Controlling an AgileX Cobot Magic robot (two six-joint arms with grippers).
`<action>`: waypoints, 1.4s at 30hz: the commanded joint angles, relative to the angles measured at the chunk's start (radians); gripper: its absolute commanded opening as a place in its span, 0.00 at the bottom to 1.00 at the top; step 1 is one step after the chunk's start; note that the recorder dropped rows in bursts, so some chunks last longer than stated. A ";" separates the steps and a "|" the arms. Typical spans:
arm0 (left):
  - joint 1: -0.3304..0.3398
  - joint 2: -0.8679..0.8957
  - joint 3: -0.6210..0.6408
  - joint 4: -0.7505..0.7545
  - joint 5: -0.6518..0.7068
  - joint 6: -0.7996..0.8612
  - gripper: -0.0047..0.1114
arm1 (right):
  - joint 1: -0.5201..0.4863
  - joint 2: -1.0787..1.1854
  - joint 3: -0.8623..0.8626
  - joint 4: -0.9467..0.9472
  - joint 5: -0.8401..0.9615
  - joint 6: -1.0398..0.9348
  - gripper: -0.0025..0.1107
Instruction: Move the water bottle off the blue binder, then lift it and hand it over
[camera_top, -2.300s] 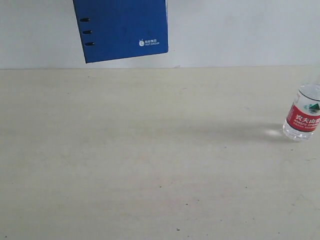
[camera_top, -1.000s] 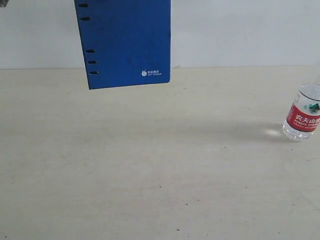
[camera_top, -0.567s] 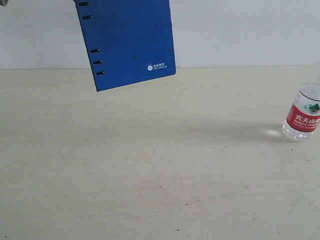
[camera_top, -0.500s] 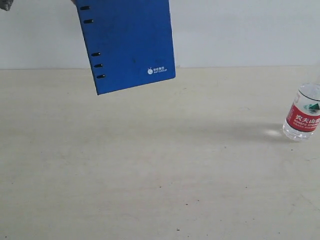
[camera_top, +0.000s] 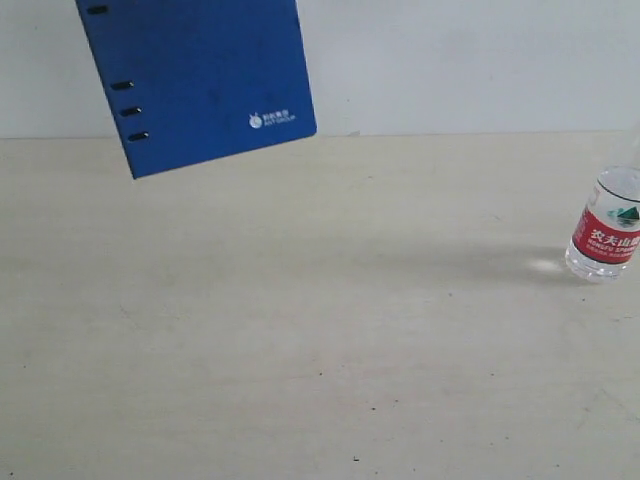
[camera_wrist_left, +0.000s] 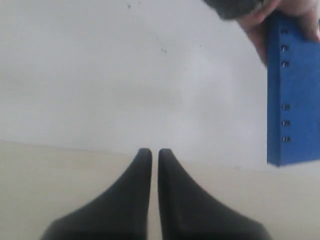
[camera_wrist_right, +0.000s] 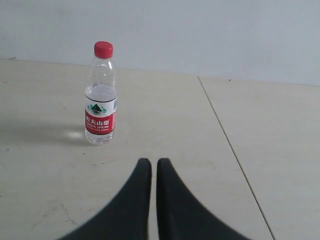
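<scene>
water bottle (camera_top: 606, 232) stands upright on the table (camera_top: 300, 330) at the far right of the exterior view, its top cut off by the frame there. the right wrist view shows it whole, red cap (camera_wrist_right: 103, 49) on and part full. it's not on the blue binder (camera_top: 200, 80), which hangs tilted in the air at upper left, well apart from the bottle, slotted spine edge to the left and logo corner low. the left wrist view shows a person's hand (camera_wrist_left: 260, 22) gripping its top end. so, judging by this, the "bottle off binder" step looks done or not set up; can't tell which. neither arm is engaged. left gripper (camera_wrist_left: 150, 152) and right gripper (camera_wrist_right: 150, 162) both have fingers pressed together w/ only a thin slit btwn them, holding nothing. if the bottle is what gets lifted, the next move prob falls to the right arm: spread the fingers, go fwd to the bottle ahead and a bit to one side, and close around the label. room: the table's middle is bare and wide, nothing btwn gripper and bottle. a seam (camera_wrist_right: 230, 145) runs across the tabletop beside the bottle, and the wall (camera_top: 470, 60) is close behind. it's tall and light, so a sideways nudge could tip it.
</scene>
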 joint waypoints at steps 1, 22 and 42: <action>0.003 -0.002 0.056 0.404 0.038 -0.388 0.08 | -0.003 -0.002 -0.001 -0.002 -0.007 -0.001 0.03; 0.017 -0.003 0.056 0.417 0.296 -0.239 0.08 | -0.003 -0.002 -0.001 -0.002 -0.007 -0.001 0.03; 0.129 -0.003 0.056 0.376 0.294 -0.253 0.08 | -0.003 -0.002 -0.001 -0.002 -0.007 -0.001 0.03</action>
